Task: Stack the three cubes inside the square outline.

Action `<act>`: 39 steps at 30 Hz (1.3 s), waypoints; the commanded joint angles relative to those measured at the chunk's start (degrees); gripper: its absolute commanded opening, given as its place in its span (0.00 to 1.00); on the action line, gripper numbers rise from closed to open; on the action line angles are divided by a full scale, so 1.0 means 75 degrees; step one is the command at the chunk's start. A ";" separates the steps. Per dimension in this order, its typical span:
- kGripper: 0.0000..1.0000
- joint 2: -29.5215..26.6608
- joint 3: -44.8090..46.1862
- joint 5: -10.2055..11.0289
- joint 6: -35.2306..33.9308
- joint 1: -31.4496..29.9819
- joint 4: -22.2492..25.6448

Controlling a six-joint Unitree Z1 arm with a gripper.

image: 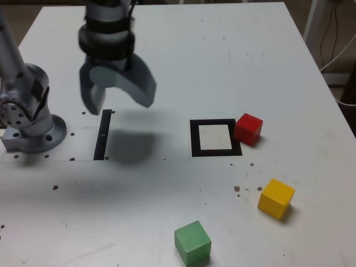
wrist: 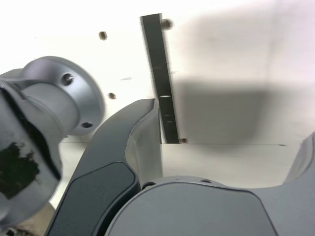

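White desk [image: 222,50] carries the arm, its pincer [image: 118,94] pointing down with jaws spread wide and empty, hovering above the black strip [image: 103,135] at the exterior view's left.

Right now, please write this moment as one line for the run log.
end effector: open, empty, above black strip | square outline: empty | red cube: beside outline | yellow cube, green cube: apart, unstacked
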 commanded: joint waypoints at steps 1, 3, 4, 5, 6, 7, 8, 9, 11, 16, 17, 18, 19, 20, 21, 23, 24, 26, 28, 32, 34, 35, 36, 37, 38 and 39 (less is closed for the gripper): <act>0.99 0.0214 -0.0428 0.0010 0.0054 0.0001 0.0192; 0.99 0.0379 -0.0769 0.0009 0.0089 0.0001 0.0320; 0.99 0.0468 -0.0938 0.0007 0.0108 0.0002 0.0382; 0.99 0.0559 -0.1107 0.0009 0.0127 0.0002 0.0442; 0.99 0.0655 -0.1274 0.0010 0.0147 0.0003 0.0496; 0.99 0.0756 -0.1444 0.0010 0.0171 0.0003 0.0551; 0.99 0.0860 -0.1616 0.0011 0.0197 0.0003 0.0606; 0.99 0.0966 -0.1786 0.0012 0.0220 0.0003 0.0659; 0.99 0.1184 -0.2123 0.0015 0.0269 0.0002 0.0763; 0.99 0.1762 -0.3016 0.0034 0.0418 0.0001 0.1040; 0.99 0.1866 -0.3183 0.0040 0.0451 0.0002 0.1096; 0.99 0.1970 -0.3354 0.0045 0.0487 0.0002 0.1154; 0.99 0.2075 -0.3527 0.0049 0.0528 0.0002 0.1217; 0.99 0.2181 -0.3705 0.0054 0.0572 0.0002 0.1283; 0.99 0.2286 -0.3884 0.0059 0.0617 0.0003 0.1350; 0.99 0.2493 -0.4234 0.0071 0.0713 0.0003 0.1480; 0.99 0.2596 -0.4400 0.0075 0.0760 0.0003 0.1536; 0.99 0.2796 -0.4707 0.0085 0.0837 0.0003 0.1637; 0.99 0.2994 -0.5003 0.0108 0.0904 0.0003 0.1732; 0.99 0.3398 -0.5579 0.0162 0.1033 0.0002 0.1930; 0.99 0.3591 -0.5846 0.0176 0.1116 0.0002 0.2011; 0.99 0.3712 -0.6007 0.0179 0.1178 0.0003 0.2054; 0.99 0.3796 -0.6121 0.0179 0.1227 0.0003 0.2082; 0.99 0.3877 -0.6228 0.0179 0.1276 0.0001 0.2108; 0.99 0.3956 -0.6336 0.0179 0.1329 -0.0003 0.2134; 0.99 0.4036 -0.6445 0.0179 0.1381 -0.0012 0.2164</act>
